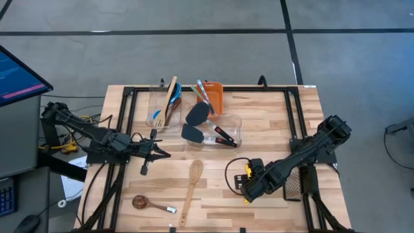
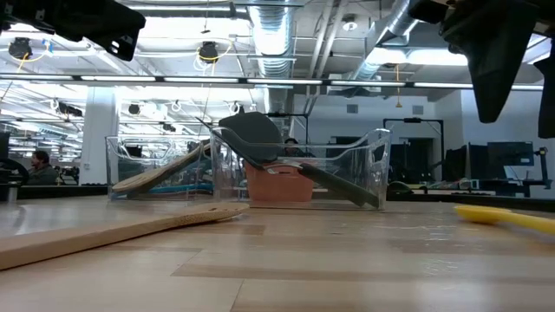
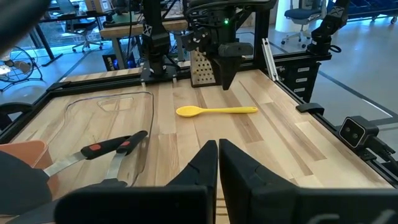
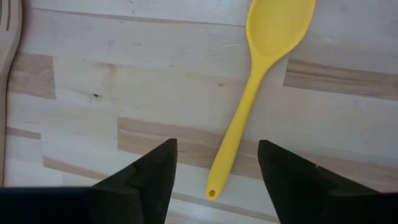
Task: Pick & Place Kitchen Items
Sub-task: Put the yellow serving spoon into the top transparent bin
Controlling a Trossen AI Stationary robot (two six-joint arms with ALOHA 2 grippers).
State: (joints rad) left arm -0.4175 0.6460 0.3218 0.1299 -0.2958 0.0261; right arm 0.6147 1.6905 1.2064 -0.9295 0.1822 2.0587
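Observation:
A yellow spoon (image 4: pixel 249 106) lies flat on the wood table at the right, bowl and handle both down. My right gripper (image 4: pixel 214 180) hangs open above it, pointing steeply down. Its fingers stand on either side of the handle's free end and touch nothing. In the high view the gripper (image 1: pixel 246 184) covers most of the spoon (image 1: pixel 248 170). My left gripper (image 3: pixel 217 155) is shut and holds nothing; it waits level at the table's left (image 1: pixel 162 153). A long wooden spoon (image 1: pixel 192 186) and a small dark-bowled spoon (image 1: pixel 147 204) lie near the front edge.
At the back stand a clear tub (image 1: pixel 163 107) with wooden and blue utensils, an orange bin (image 1: pixel 215 97) with more, and a second clear tub (image 1: pixel 217 131) with black turners. A black frame (image 1: pixel 294 120) rims the table. The long wooden spoon lies between the arms.

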